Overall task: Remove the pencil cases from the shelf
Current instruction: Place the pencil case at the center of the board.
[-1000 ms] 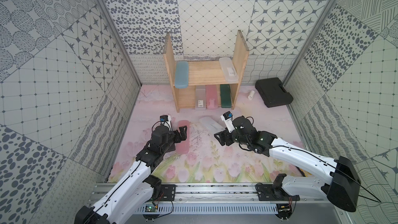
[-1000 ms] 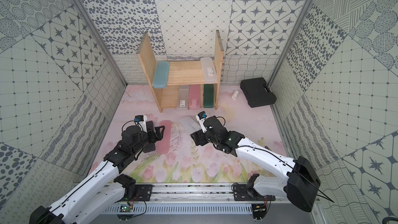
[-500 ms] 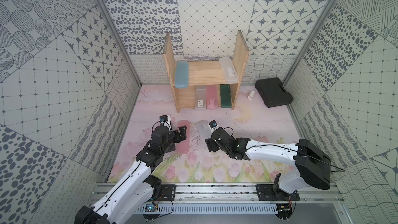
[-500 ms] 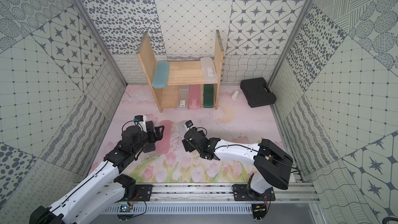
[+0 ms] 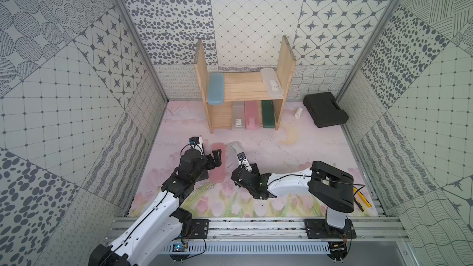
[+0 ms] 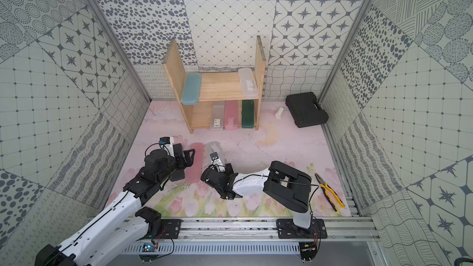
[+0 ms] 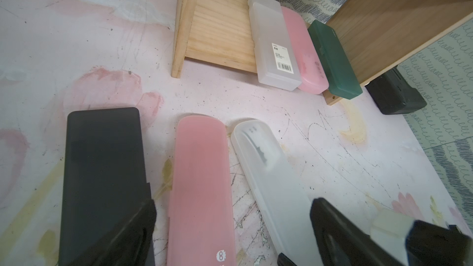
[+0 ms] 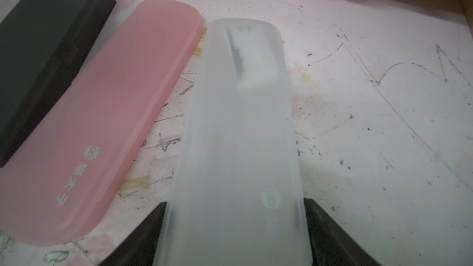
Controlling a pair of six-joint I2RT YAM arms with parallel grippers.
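1. Right claw pinches the near end of a frosted clear rounded pencil case by its long sides, low on the pink floral table, lower centre in both top views. Whether the case lies fully flat cannot be told.
2. The step in hand is judged to be setting this case down and letting go. It lies just beside a translucent pink pencil case, itself beside a flat black pencil case.
3. To do it well, settle the case flat first. Then part the jaws only enough to clear its sides, since the pink neighbour is close to one finger, and lift straight up without dragging sideways.
4. Left claw is spread wide and empty above the pink and black cases. It would do best to hold off, as the two arms are near each other.
5. Five cases sit on the light pine-wood shelf, upper centre. A blue rounded case and a labelled frosted case are on the upper board. A boxy frosted case, a second pink case and a dark green case are on the lower.
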